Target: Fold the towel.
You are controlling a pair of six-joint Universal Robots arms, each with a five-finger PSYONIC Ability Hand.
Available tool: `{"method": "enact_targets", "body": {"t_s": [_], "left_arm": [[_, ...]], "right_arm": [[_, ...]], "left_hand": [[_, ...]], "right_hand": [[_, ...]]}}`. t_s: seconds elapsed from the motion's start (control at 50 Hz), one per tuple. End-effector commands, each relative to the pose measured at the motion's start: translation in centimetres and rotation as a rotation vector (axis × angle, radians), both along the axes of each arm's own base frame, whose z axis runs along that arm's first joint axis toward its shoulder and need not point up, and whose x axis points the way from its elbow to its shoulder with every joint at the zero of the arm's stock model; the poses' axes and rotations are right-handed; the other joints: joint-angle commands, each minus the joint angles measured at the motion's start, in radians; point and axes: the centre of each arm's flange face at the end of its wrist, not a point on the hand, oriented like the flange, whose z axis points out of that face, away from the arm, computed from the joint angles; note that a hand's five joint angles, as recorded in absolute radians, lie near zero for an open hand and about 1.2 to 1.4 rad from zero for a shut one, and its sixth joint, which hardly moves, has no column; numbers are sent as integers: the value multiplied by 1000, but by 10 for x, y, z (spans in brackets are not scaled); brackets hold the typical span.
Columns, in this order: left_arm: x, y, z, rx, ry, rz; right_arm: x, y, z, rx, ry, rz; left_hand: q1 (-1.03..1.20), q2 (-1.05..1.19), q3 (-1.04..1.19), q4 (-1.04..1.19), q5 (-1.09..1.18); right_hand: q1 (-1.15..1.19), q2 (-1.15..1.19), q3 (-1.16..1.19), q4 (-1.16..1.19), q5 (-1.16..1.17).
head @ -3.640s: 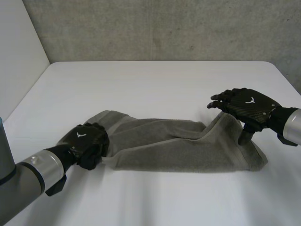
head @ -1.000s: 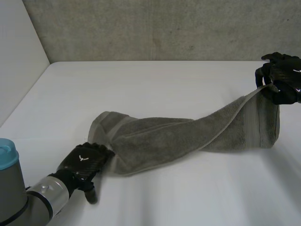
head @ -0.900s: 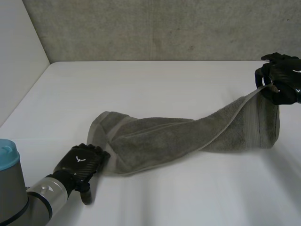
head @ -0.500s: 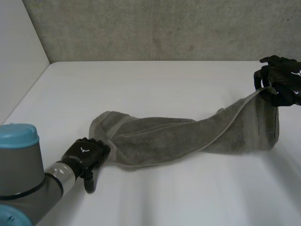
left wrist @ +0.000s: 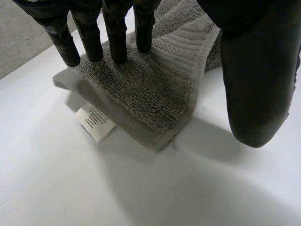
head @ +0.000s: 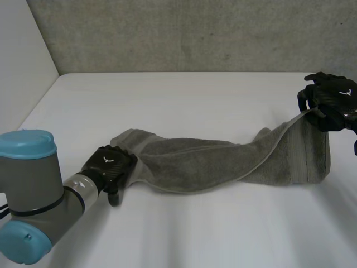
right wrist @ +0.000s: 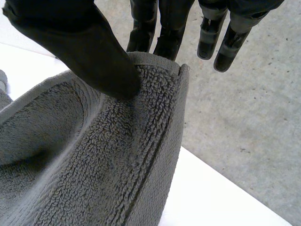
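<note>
Across the white table [head: 184,100] the grey towel [head: 201,164] lies stretched lengthwise from hand to hand, its right end held up in the right hand's [head: 329,100] thumb-and-finger pinch, its left corner flat under the left hand's [head: 110,165] straight fingers, thumb clear

3.6 s back my right hand [head: 333,103] hovered open above right end of towel [head: 206,164]; now pinches that end's corner, raised, end hanging instead of lying flat. Cloth drawn longer, straighter. Meanwhile my left hand [head: 111,166] loosened grip on left end, dropped to near edge, now straight fingers back on left corner. Also my left elbow [head: 30,184] swung in beside left end.
</note>
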Motion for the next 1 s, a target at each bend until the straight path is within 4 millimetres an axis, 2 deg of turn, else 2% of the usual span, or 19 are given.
{"method": "enact_targets", "body": {"t_s": [0.02, 0.24, 0.6, 0.74, 1.0], "left_arm": [[-4, -2, -4, 12, -9, 5], [-16, 6, -13, 67, -4, -11], [-28, 1, 4, 38, 59, 49], [-34, 4, 5, 48, 87, 43], [-50, 6, -2, 73, 129, 29]], "right_arm": [[3, 1, -3, 11, -3, 10], [3, 1, -4, 14, -3, 11], [4, 1, -8, 7, 32, 11], [4, 2, -9, 8, 33, 14], [4, 0, -14, 23, 33, 15]], "left_hand": [[51, 22, -43, -50, 8], [51, 22, -43, -50, 8], [92, 63, -43, -50, 49], [98, 69, -43, -50, 55], [380, 351, -43, -50, 337]], "right_hand": [[90, 81, -7, -60, 67], [90, 81, -7, -60, 67], [90, 81, -7, -60, 67], [90, 81, -7, -60, 67], [90, 81, -7, -60, 67]]}}
